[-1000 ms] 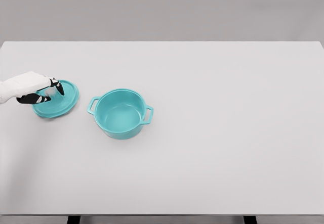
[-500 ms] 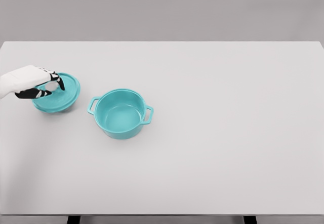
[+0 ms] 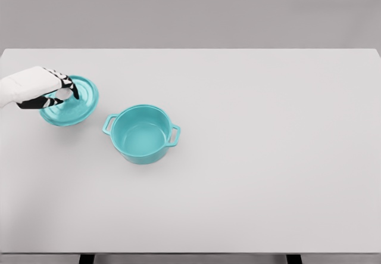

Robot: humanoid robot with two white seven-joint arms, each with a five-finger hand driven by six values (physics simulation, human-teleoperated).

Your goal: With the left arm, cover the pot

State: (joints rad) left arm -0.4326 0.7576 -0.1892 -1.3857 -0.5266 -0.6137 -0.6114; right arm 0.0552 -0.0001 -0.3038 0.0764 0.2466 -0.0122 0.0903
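Note:
A teal pot (image 3: 141,133) with two side handles stands open on the white table (image 3: 250,145), left of centre. Its teal lid (image 3: 74,105) hangs above the table to the pot's upper left, tilted slightly. My left hand (image 3: 58,93) comes in from the left edge and is shut on the lid's knob, which shows between the fingers. The lid is apart from the pot, with a gap between them. The right arm does not show.
The table's front edge runs along the bottom, with two dark legs (image 3: 87,258) under it. A plain grey wall lies behind the far edge.
The left hand has risen with the lid held in it, and the lid has moved up and slightly right. The pot has stayed in place.

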